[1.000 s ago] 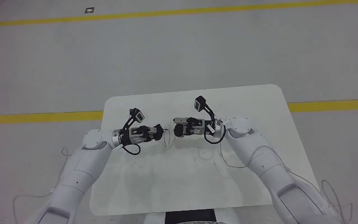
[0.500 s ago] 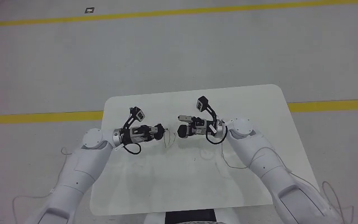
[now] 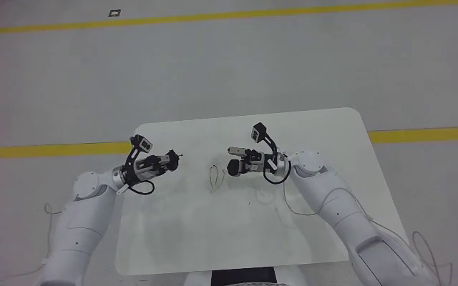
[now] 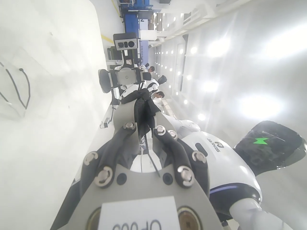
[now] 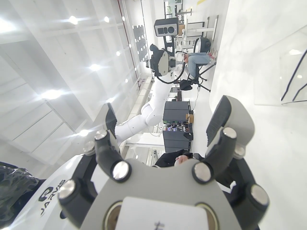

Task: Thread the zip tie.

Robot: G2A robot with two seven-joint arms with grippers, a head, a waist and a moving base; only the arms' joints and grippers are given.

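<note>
Shut tight, the left claw (image 4: 143,96) had its two grey fingers pressed together with hardly any gap between the dark pads. A thin black strip (image 4: 153,166) ran back from between those fingers toward the claw's base. It was probably a zip tie caught in the grip, though the pads hid the exact spot where it was pinched.

Out ahead of this claw's tips, and clearly apart from them, the loose zip ties (image 4: 28,86) lay on a clear plastic sheet (image 4: 40,56). At least two black strands were bent into open curves, and one ended in a small head. The sheet lay flat on the white bench (image 3: 300,136), and neither claw touched it.

Beyond the ties, the right claw (image 5: 168,106) faced the left one across the middle of the bench. Its fingers were spread wide, with nothing between them. The loose ties sat much nearer this claw than the other, just ahead of its tips and a little to the side toward the robot's body. From the right claw's own view, the sheet and the ends of the strands lay beside its outer finger, close by but not in contact.
</note>
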